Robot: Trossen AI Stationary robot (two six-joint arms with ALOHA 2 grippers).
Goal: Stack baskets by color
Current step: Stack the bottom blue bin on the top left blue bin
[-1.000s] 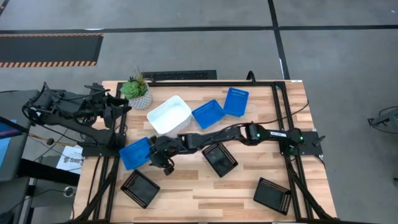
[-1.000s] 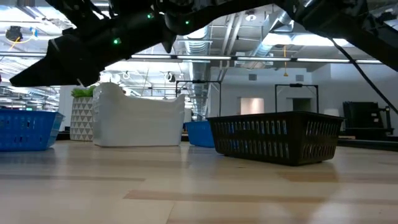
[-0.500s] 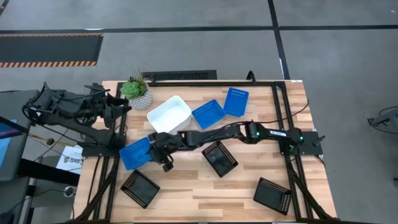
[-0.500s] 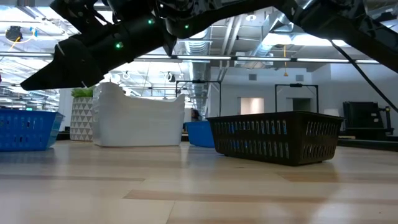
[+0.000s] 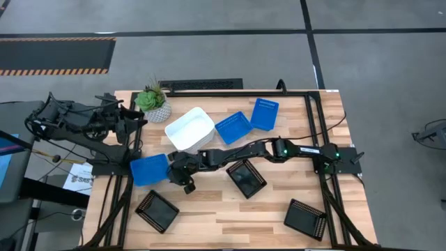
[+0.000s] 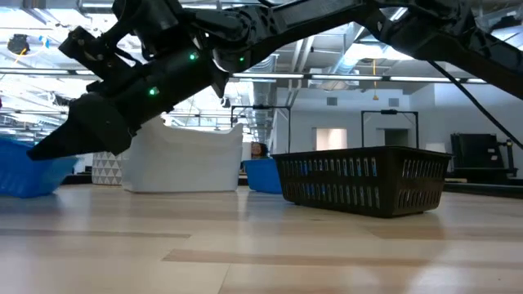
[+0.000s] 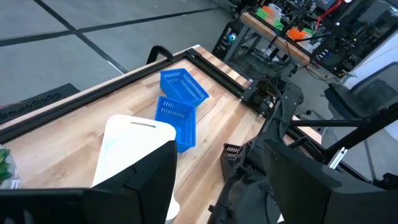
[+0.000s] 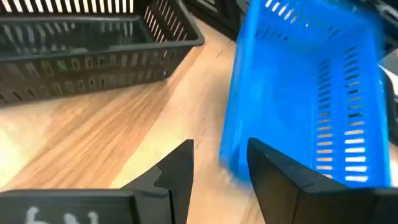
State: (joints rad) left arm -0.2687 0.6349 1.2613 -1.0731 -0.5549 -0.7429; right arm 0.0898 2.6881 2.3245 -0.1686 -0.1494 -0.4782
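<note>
A blue basket [image 5: 148,169] sits tipped near the table's left edge, its blue wall slanted in the low view [image 6: 29,170]. My right gripper [image 8: 219,147] reaches across the table to it and stands open, one finger on each side of the basket's near corner. Two more blue baskets [image 5: 233,127] [image 5: 264,113] rest on their bases at the far middle, beside a white basket [image 5: 189,128]. Three black baskets [image 5: 245,177] [image 5: 156,210] [image 5: 305,217] rest along the near half. My left gripper [image 7: 217,163] waits open, raised over the table's far left corner. My right gripper has the blue basket's near corner wall [image 8: 231,158] between its two fingers. One finger [image 8: 273,174] lies against the wall on the basket's side, and the other [image 8: 180,165] stands clear outside. The fingers come slanting down from the table's right. The basket is tilted.
A potted green plant [image 5: 153,103] stands at the far left, next to the white basket. A black basket [image 6: 359,181] lies close to the right arm's forearm. Bare wood [image 5: 230,216] shows between the near black baskets.
My right gripper has sunk and gone a little toward the table's left edge, onto the blue basket. The basket has slid slightly toward the left edge and tipped from level to tilted.
</note>
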